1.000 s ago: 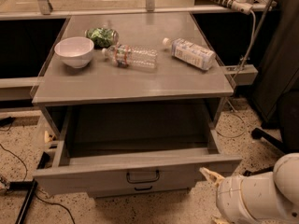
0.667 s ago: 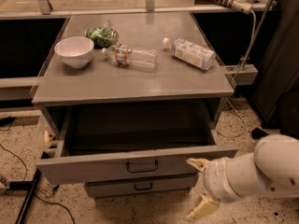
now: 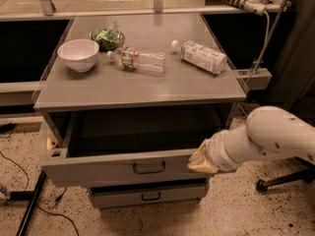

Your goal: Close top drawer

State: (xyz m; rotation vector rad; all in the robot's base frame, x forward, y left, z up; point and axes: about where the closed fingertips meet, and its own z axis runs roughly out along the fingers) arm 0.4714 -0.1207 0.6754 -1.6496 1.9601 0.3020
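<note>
The top drawer [image 3: 98, 167] is a wide grey drawer with a small dark wire handle [image 3: 148, 167] centred on its front. It stands partly pulled out under the grey tabletop [image 3: 138, 85], and its tray interior looks dark. My gripper [image 3: 199, 159] on the white arm comes in from the right. Its pale tip rests against the right end of the drawer front.
On the tabletop are a white bowl [image 3: 78, 54], a green can [image 3: 108, 37], a clear plastic bottle [image 3: 137, 59] and a white bottle [image 3: 203, 56], both lying down. A narrower grey drawer front [image 3: 147, 194] sits below. A dark chair base [image 3: 275, 181] is at the right.
The gripper has moved to the right end of the drawer front. The drawer is pushed further in than before.
</note>
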